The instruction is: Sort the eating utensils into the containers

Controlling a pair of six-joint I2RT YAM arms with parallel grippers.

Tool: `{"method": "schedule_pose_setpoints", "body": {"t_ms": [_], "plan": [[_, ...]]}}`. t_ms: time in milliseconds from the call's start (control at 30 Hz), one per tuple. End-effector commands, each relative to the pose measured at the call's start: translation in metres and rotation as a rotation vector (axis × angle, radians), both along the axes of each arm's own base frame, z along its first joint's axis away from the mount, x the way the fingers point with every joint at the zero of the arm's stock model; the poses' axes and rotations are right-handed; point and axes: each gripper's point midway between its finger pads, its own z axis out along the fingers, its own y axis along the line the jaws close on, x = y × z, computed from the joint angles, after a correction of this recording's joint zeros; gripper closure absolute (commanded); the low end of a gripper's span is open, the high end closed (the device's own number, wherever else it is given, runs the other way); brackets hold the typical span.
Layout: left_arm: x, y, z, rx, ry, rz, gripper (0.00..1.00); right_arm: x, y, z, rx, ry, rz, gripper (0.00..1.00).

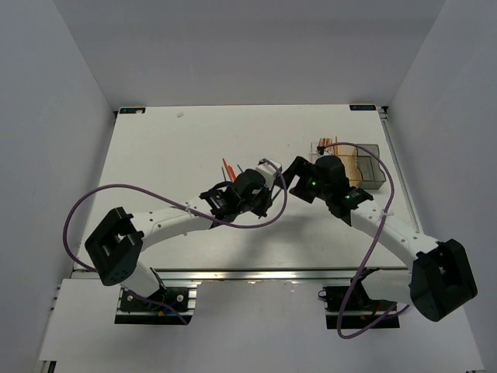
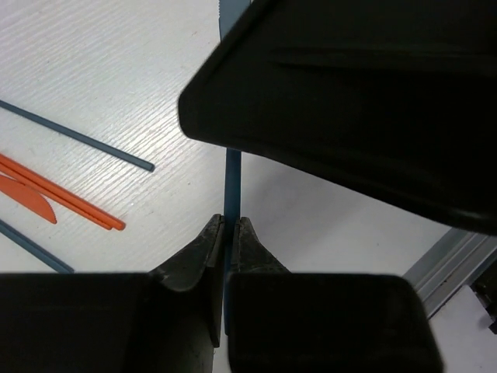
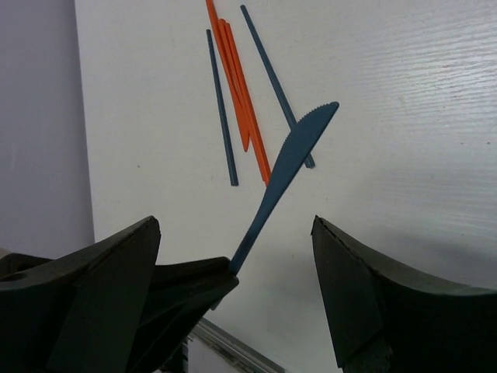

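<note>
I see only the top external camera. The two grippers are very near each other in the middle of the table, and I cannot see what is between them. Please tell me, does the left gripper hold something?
Observer: Yes. In the left wrist view the left gripper is shut on the handle of a dark blue knife.
Operator: Does the right gripper hold it also?
Observer: No. The right wrist view shows the right gripper open, with one finger on each side of the knife and neither touching it.
Operator: Which utensils lie near them?
Observer: Beyond the knife, the right wrist view shows two dark blue sticks lying beside a few orange pieces.
</note>
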Motion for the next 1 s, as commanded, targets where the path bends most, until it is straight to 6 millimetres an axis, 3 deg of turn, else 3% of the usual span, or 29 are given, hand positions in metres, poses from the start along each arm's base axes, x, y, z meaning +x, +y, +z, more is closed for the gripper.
{"method": "schedule_pose_setpoints", "body": {"t_ms": [0,67,167,300,367,400,433,600,633,667,700,733,767,800,867,900,967], "plan": [[-0.006,-0.01,0.025,-0.092,-0.024,-0.037,1.0,0.008,0.011,0.01,0.093,-0.023,-0.022,0.18],[-0.008,-0.013,0.025,-0.108,-0.019,-0.047,1.0,0.009,0.015,0.012,0.125,-0.019,-0.021,0.2],[-0.008,-0.014,0.028,-0.122,-0.021,-0.045,1.0,0.011,0.018,0.008,0.138,0.0,-0.02,0.32],[-0.004,-0.012,0.032,-0.119,-0.038,-0.031,1.0,0.011,0.022,0.011,0.188,-0.008,-0.024,0.66],[-0.003,-0.011,0.034,-0.116,-0.045,-0.025,1.0,0.008,0.023,0.009,0.203,0.003,-0.018,0.71],[-0.001,-0.011,0.037,-0.119,-0.053,-0.019,1.0,0.009,0.025,0.012,0.223,0.003,-0.02,0.89],[-0.001,-0.01,0.039,-0.115,-0.054,-0.018,1.0,0.008,0.026,0.012,0.236,0.009,-0.017,1.0],[0.005,-0.003,0.058,-0.118,-0.088,0.024,1.0,0.011,0.028,0.015,0.307,0.019,-0.049,1.0],[0.008,0.006,0.058,-0.086,-0.092,0.068,0.95,0.016,0.026,0.024,0.35,0.001,-0.088,1.0],[0.01,0.012,0.066,-0.096,-0.091,0.112,0.81,0.019,0.022,0.03,0.377,-0.011,-0.121,1.0],[0.012,0.018,0.071,-0.101,-0.093,0.149,0.56,0.02,0.016,0.026,0.39,-0.004,-0.164,1.0],[0.015,0.03,0.072,-0.093,-0.1,0.219,0.18,0.028,0.007,0.041,0.451,-0.045,-0.239,1.0],[0.014,0.035,0.077,-0.143,-0.075,0.284,0.03,0.033,-0.001,0.047,0.486,-0.071,-0.299,1.0],[0.012,0.045,0.093,-0.207,-0.08,0.339,0.02,0.028,-0.008,0.035,0.508,-0.063,-0.341,1.0],[0.012,0.062,0.097,-0.302,-0.048,0.485,0.02,0.032,-0.027,0.06,0.677,-0.135,-0.466,1.0],[0.008,0.07,0.112,-0.375,-0.05,0.516,0.02,0.032,-0.04,0.048,0.685,-0.142,-0.535,1.0],[0.005,0.075,0.121,-0.506,-0.025,0.57,0.02,0.031,-0.051,0.065,0.763,-0.194,-0.571,1.0]]}}
